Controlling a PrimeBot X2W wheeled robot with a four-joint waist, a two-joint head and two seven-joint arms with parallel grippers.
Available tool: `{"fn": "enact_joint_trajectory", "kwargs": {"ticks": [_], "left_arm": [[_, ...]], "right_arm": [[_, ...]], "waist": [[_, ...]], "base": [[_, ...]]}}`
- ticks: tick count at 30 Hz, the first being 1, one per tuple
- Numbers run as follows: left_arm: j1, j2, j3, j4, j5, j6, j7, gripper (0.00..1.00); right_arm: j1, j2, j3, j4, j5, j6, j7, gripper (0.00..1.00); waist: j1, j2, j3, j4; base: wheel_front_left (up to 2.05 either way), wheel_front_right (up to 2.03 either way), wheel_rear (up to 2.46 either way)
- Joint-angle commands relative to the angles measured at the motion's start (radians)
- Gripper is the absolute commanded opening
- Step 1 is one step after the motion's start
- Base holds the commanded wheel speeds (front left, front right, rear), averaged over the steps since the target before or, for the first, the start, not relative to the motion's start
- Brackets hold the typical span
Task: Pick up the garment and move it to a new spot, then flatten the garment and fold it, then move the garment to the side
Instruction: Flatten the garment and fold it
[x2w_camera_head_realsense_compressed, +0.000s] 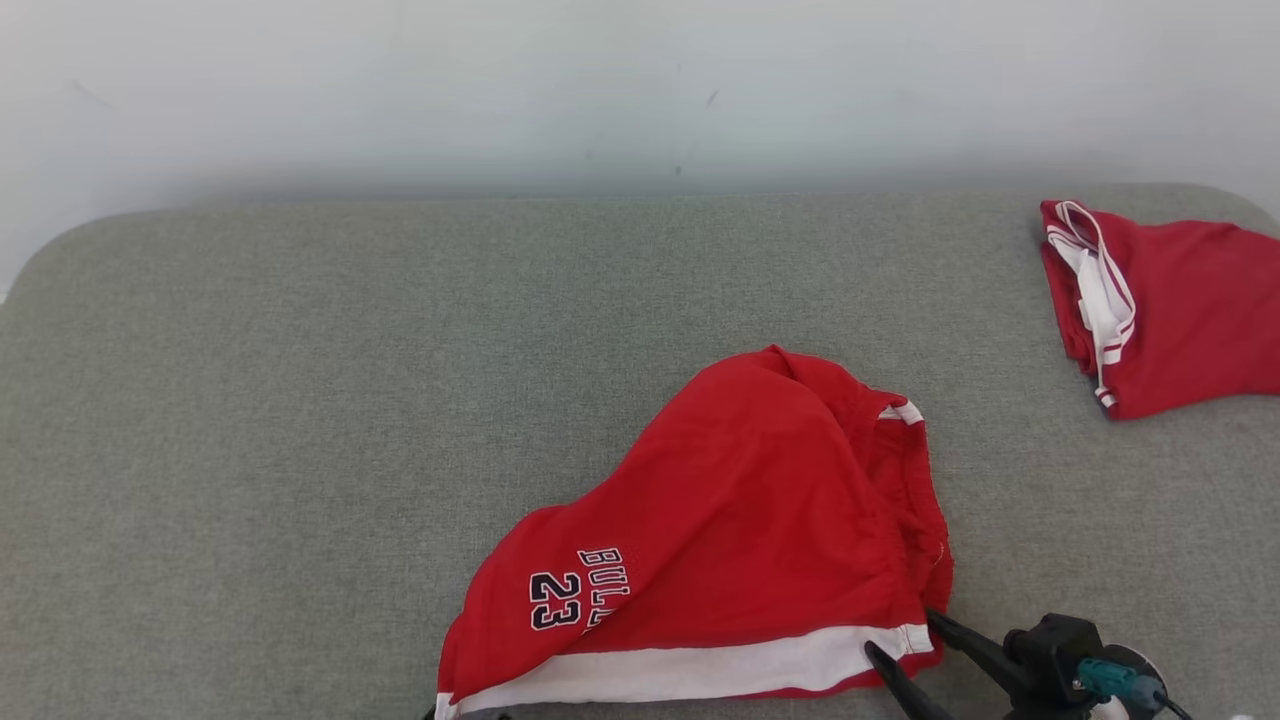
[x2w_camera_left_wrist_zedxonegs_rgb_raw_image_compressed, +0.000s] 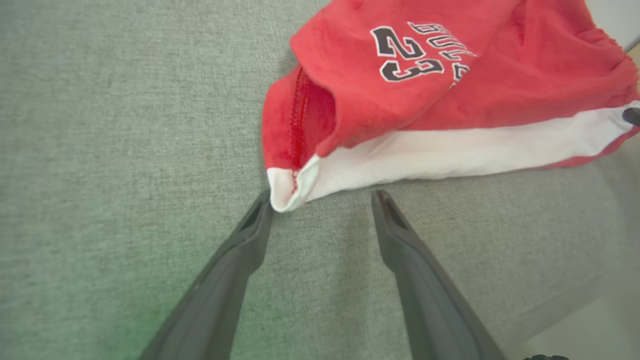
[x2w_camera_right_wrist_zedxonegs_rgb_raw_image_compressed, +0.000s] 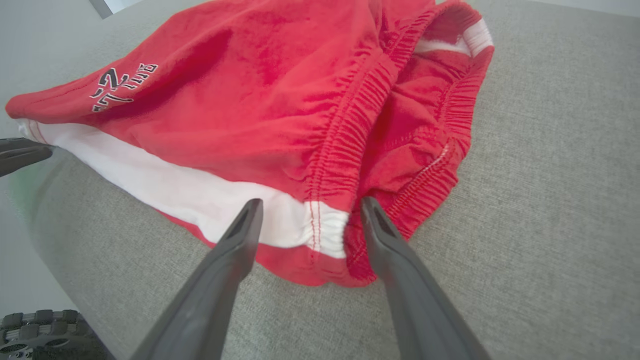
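Okay, head view: red shorts (x2w_camera_head_realsense_compressed: 740, 530) lie in a loose hump on the grey pad (x2w_camera_head_realsense_compressed: 300, 400), near its front edge and right of centre. The print faces up and the white band runs along the near side. The right gripper (x2w_camera_head_realsense_compressed: 900, 633) sits at the band's right end, jaws spread, gripping nothing. A second garment (x2w_camera_head_realsense_compressed: 1180, 300), also red, lies at the far right, well apart. It looks folded, probably parked there to stay out of the work.

Left wrist view: the left gripper (x2w_camera_left_wrist_zedxonegs_rgb_raw_image_compressed: 322, 196) is low over the pad, jaws apart and empty. One fingertip (x2w_camera_left_wrist_zedxonegs_rgb_raw_image_compressed: 262, 205) is just beside the band's left corner, the other over bare pad. The leg opening gapes here, with the cloth doubled over.

Right wrist view: the fingers straddle the spot where the white band meets the elastic waistband, but they are not clamped on it. The waistband is bunched and open. The left gripper's fingers show at the left edge by the far corner.

Likely reason for the placement: one gripper at each end of the same edge lets them pull the cloth taut. The shorts look put down but not flat, so flattening seems to be the next step.
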Motion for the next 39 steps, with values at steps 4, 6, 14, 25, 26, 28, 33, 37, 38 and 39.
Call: {"fn": "enact_joint_trajectory", "kwargs": {"ticks": [4, 6, 14, 25, 26, 28, 33, 37, 38, 39], "left_arm": [[-0.042, 0.023, -0.034, 0.013, -0.044, 0.001, -0.003, 0.32], [-0.059, 0.032, -0.035, 0.012, -0.058, 0.002, -0.003, 0.0], [-0.041, 0.049, -0.025, -0.033, -0.083, 0.002, -0.003, 0.0], [-0.14, 0.1, 0.039, -0.199, -0.045, 0.002, -0.003, 0.0], [-0.168, 0.111, 0.034, -0.206, -0.046, 0.002, -0.003, 0.0], [-0.253, 0.143, 0.024, -0.215, -0.04, 0.002, 0.009, 0.0], [-0.537, 0.203, -0.004, -0.24, -0.098, 0.002, 0.08, 0.0], [-0.809, 0.243, -0.034, -0.222, -0.164, 0.002, 0.155, 0.0], [-0.876, 0.25, -0.038, -0.207, -0.182, 0.002, 0.165, 0.0], [-0.944, 0.251, -0.035, -0.19, -0.203, 0.002, 0.175, 0.0]], "right_arm": [[-0.034, -0.028, 0.046, -0.011, 0.037, -0.003, 0.01, 0.0], [-0.048, -0.038, 0.06, -0.018, 0.047, -0.003, -0.004, 0.0], [-0.063, -0.056, 0.091, -0.043, 0.084, -0.003, -0.041, 0.0], [-0.141, -0.09, 0.056, -0.162, 0.17, -0.003, -0.053, 0.0], [-0.166, -0.099, 0.05, -0.174, 0.176, -0.003, -0.049, 0.0], [-0.226, -0.112, 0.047, -0.2, 0.183, -0.003, -0.029, 0.0], [-0.443, -0.123, 0.022, -0.241, 0.22, -0.003, 0.03, 0.0], [-0.661, -0.103, -0.009, -0.203, 0.282, -0.003, 0.091, 0.0], [-0.719, -0.098, -0.012, -0.184, 0.285, -0.003, 0.107, 0.0], [-0.78, -0.089, -0.014, -0.167, 0.292, -0.003, 0.123, 0.0]], "waist": [[0.0, 0.0, 0.002, 0.003], [0.0, 0.0, 0.002, 0.003], [0.0, 0.0, -0.006, 0.001], [0.0, 0.0, 0.011, -0.003], [0.0, 0.0, 0.018, -0.004], [0.0, 0.0, 0.039, -0.008], [0.0, 0.0, 0.132, -0.027], [0.0, 0.0, 0.235, -0.041], [0.0, 0.0, 0.258, -0.043], [0.0, 0.0, 0.282, -0.044]], "base": [[0.0, 0.0, 0.0], [0.0, 0.0, 0.0], [0.0, 0.0, 0.0], [0.0, 0.0, 0.0], [0.0, 0.0, 0.0], [0.0, 0.0, 0.0], [0.0, 0.0, 0.0], [0.0, 0.0, 0.0], [0.0, 0.0, 0.0], [0.0, 0.0, 0.0]]}}
